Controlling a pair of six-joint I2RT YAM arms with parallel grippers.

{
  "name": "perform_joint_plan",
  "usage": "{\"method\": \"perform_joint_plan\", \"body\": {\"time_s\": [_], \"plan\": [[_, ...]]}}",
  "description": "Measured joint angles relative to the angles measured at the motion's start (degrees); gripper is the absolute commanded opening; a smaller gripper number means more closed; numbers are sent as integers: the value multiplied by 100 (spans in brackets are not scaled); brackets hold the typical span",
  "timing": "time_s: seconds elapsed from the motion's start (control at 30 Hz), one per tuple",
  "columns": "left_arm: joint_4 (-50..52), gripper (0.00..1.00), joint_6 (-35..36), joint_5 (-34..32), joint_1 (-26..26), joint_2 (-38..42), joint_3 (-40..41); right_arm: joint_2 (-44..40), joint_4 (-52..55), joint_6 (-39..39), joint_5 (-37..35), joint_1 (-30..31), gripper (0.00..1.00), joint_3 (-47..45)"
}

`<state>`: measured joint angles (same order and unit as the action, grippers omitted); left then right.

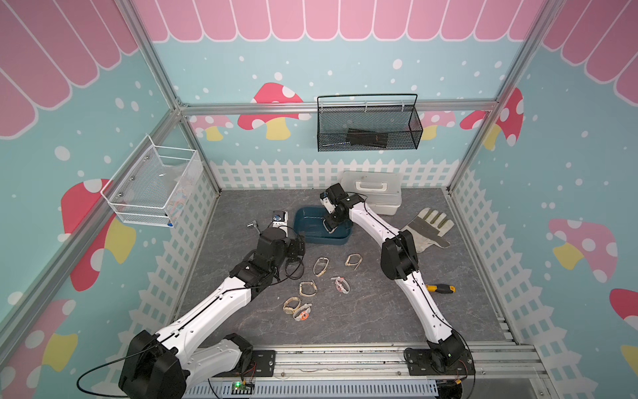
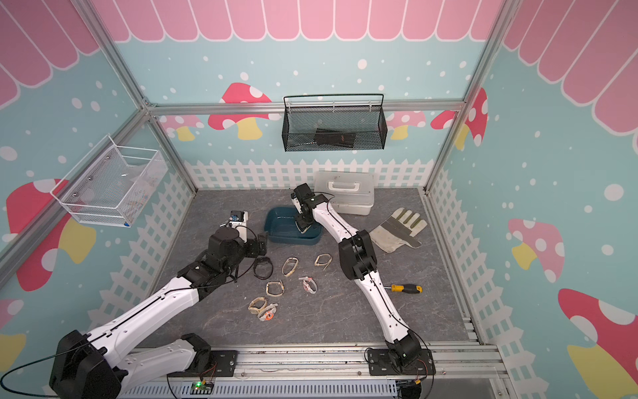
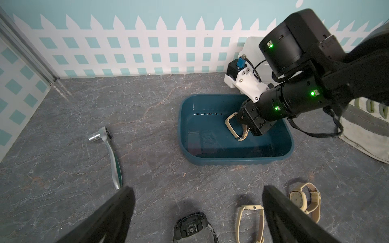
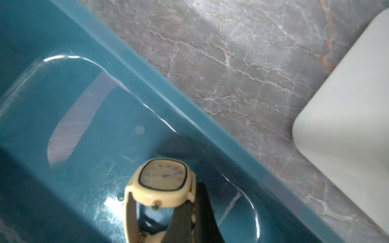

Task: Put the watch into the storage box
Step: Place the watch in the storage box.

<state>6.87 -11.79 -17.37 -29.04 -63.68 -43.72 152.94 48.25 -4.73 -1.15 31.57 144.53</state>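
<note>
The right end effector [image 3: 246, 128] is pinched on the strap of a cream watch [image 4: 163, 178] and holds it inside the storage box [image 3: 183, 130], near the wall that faces the white case [image 4: 347, 105]. Whether the watch touches the box floor cannot be told. The left end effector [image 3: 196, 192] hangs spread wide above the table [image 3: 73, 101], over a black watch [image 3: 190, 229], gripping nothing.

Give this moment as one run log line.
right hand: shut on watch | watch: inside storage box, not released | left hand: open, empty

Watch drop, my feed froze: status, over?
Right gripper shut on cream watch, inside storage box. Left gripper open, hovering above black watch. Nothing in the way.
</note>
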Motion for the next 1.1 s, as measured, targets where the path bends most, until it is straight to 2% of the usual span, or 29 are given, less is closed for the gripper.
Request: {"method": "perform_joint_plan", "body": {"time_s": [0.33,0.73,0.9,1.1], "plan": [[7,97,0,0,-2,22,20,0,44,-35,-33,0,25,0],[17,97,-4,2,-2,26,20,-188,149,-20,-9,42,41,-2],[24,97,-44,4,-2,31,20,-1023,103,2,-2,146,42,-236],[59,97,-70,2,-2,90,20,-2990,-428,4,55,243,43,-1731]]}}
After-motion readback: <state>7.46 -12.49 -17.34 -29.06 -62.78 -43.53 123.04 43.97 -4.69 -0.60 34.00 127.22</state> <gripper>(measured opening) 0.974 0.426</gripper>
